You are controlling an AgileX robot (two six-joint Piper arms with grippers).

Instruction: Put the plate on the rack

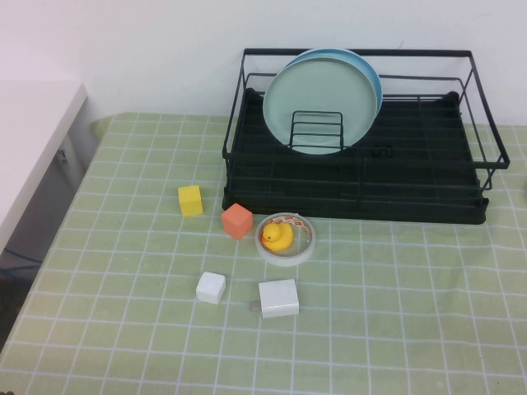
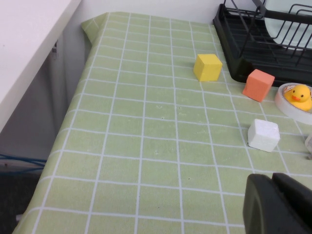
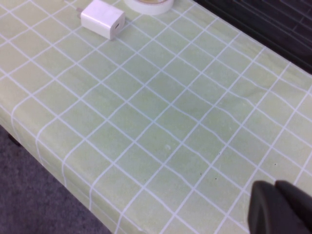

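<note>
The pale mint-green plate [image 1: 319,105] stands upright in the black wire rack [image 1: 428,177], leaning on the small wire divider [image 1: 316,132], with a sky-blue plate [image 1: 375,78] right behind it. Part of the mint plate [image 2: 292,24] and the rack [image 2: 253,53] also show in the left wrist view. Neither arm shows in the high view. My left gripper [image 2: 275,202] is shut and empty above the tablecloth near the table's left front. My right gripper [image 3: 280,207] is shut and empty above the cloth near the front edge.
On the green checked cloth lie a yellow cube [image 1: 190,200], an orange cube [image 1: 236,220], a tape roll [image 1: 286,239] with a yellow duck [image 1: 277,238] in it, a white cube [image 1: 211,287] and a white charger [image 1: 278,298]. A white counter [image 1: 33,132] stands to the left.
</note>
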